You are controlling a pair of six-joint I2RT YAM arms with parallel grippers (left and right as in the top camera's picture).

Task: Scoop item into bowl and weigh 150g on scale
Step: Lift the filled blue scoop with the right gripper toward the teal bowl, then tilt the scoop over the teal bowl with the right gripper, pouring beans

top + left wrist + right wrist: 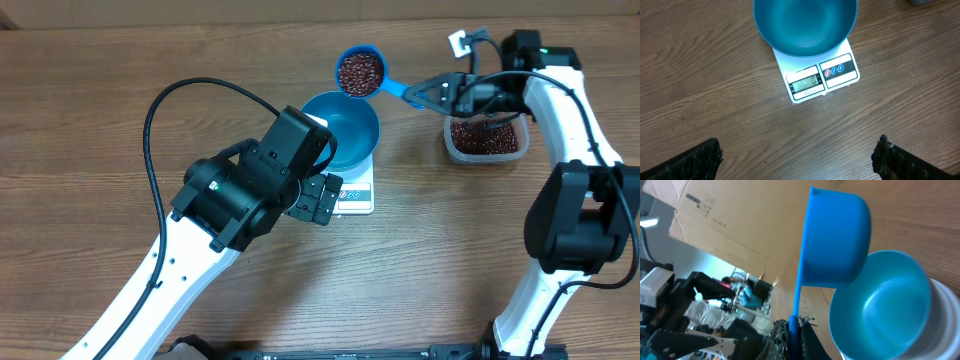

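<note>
Overhead: the left arm's black wrist covers the near-left corner of the flat white square kitchen scale (pixel 358 196), and the display can't be read there. Left wrist view: the far rim of the deep round teal-blue bowl (pixel 805 25) is cut off at the frame top. Bowl sits on the scale. Display reads "0". Beside it are red and blue round button marks; small print too fine to read.

Left gripper (pixel 797 152) is spread wide. Only its two black finger ends show, at the bottom corners, with wooden table (pixel 700 90) between them, just in front of the scale.

Right gripper (pixel 432 92) is pinched on the handle of the bright-blue plastic scoop (pixel 388 86); in its own wrist view it's dark and blurred at the bottom edge.

Scoop holds small dark red-brown beans (pixel 360 72) and is raised by the bowl's far rim; can't tell if it overlaps the rim. Right wrist view shows only the scoop's underside, so the beans are hidden.

More beans sit in the clear rounded plastic tub (pixel 486 138), partly under the right gripper.

Brown cardboard box (pixel 715 225) behind has a printed label, unreadable.
</note>
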